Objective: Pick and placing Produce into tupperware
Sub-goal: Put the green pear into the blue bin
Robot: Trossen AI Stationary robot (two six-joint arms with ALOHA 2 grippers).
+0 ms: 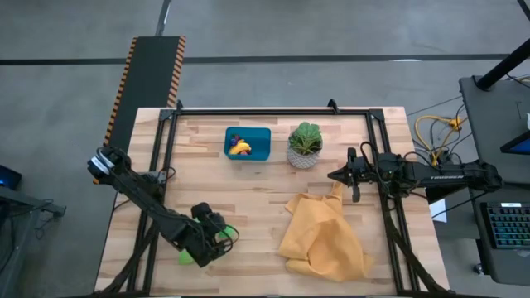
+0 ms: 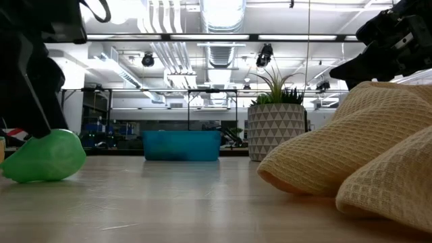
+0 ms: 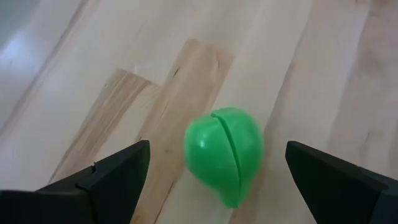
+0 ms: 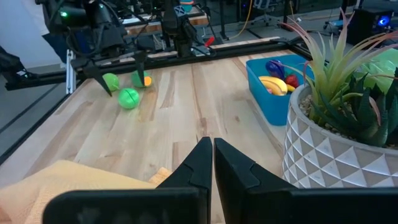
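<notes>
**Left pincer centred over green produce piece, pre-grasp**

The left pincer (image 3: 214, 180) is spread wide and holds nothing. Its two dark fingers (image 3: 109, 177) stand on either side of a green produce piece (image 3: 225, 152), which lies on the bench (image 1: 248, 207) between them and apart from both. In the left wrist view the piece is pear-shaped with a moulded seam along its long axis; that axis runs roughly crosswise to the line joining the fingers, so closing would probably bear on its narrower flanks.

In the high view this piece (image 1: 186, 257) sits at the near left corner of the bench, well apart from the teal tupperware (image 1: 258, 135) at the far edge, which already holds a banana (image 1: 241, 148) and small items. The right wrist view shows further green pieces (image 4: 129, 98) near the left arm.

The right pincer (image 4: 211, 165) is fully closed and empty, waiting beside the potted plant (image 1: 305, 144) above the yellow cloth (image 1: 323, 236). The left arm is the nearer one.
</notes>
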